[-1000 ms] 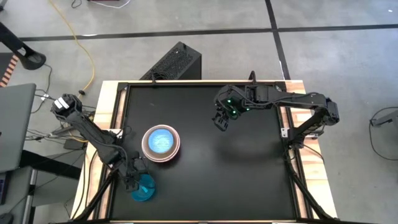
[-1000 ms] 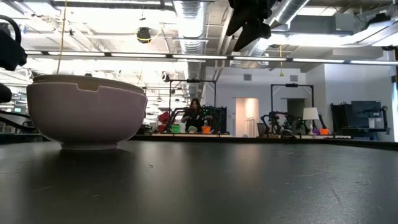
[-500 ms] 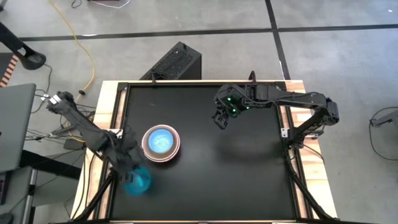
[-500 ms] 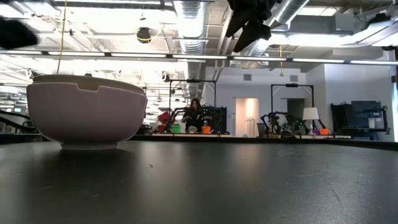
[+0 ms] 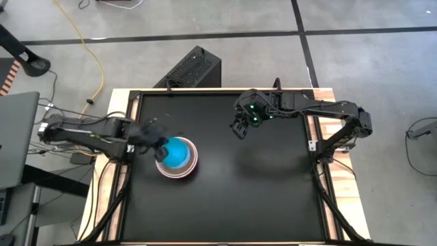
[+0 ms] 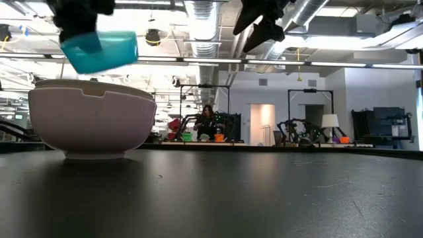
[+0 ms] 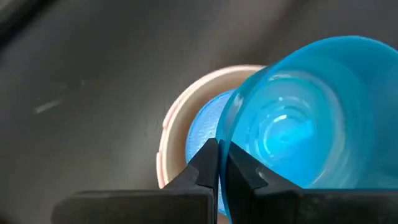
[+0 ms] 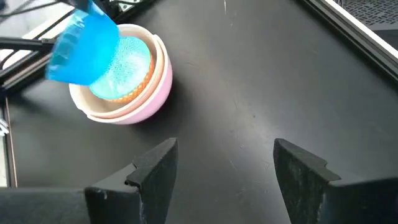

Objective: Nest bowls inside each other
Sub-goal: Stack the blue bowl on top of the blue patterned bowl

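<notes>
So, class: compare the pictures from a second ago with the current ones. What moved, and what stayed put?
The left gripper closed its jaws on the teal bowl's rim, lifted it from the table's near-left edge and carried it over the nested stack, where it hangs tilted. The stack stayed put, and the right gripper stayed raised with jaws open over the far side of the table.

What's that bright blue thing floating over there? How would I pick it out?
Look at the black table, then the pink stack of nested bowls on its left side. Just above it, tilted, the left gripper pinches the cyan-teal bowl by its rim, the only bowl in the air.
</notes>
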Controlling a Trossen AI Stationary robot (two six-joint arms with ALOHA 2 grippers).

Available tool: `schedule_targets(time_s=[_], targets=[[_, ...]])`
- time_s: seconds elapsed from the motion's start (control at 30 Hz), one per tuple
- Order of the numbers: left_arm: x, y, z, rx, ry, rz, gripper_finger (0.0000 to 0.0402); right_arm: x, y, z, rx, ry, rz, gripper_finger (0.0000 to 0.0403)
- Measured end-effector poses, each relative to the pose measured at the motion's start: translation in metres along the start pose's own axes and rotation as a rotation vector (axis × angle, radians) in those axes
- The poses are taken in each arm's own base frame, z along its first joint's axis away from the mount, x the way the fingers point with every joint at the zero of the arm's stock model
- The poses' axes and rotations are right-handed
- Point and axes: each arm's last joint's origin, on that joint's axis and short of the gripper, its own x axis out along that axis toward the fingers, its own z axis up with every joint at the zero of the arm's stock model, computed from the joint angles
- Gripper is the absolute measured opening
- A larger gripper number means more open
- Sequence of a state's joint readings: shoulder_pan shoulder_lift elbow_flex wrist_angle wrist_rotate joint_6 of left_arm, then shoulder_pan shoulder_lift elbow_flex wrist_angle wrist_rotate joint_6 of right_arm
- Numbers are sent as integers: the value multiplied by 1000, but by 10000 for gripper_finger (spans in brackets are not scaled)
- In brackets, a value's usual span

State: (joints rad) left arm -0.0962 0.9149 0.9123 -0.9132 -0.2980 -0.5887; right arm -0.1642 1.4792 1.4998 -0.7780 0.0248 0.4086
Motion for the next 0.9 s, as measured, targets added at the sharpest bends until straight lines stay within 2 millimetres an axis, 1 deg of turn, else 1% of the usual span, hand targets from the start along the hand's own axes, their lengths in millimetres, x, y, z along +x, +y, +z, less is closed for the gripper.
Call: schedule_targets(time_s=[0.17, 0.27, 0.37, 0.67, 0.9], targets=[[29, 15, 13, 4, 141, -4, 0, 0, 1, 0, 28, 0, 3, 258], [41, 24, 19, 16, 182, 19, 0, 0, 4, -1, 28, 2, 9, 258], [50, 28, 21, 30, 232, -2, 0, 0, 9, -4, 17, 7, 20, 258], [67, 26, 20, 80, 311, -10, 0, -1, 19, -9, -7, 18, 45, 258], [70, 26, 20, 120, 327, -28, 0, -1, 19, -8, 10, 17, 44, 258]])
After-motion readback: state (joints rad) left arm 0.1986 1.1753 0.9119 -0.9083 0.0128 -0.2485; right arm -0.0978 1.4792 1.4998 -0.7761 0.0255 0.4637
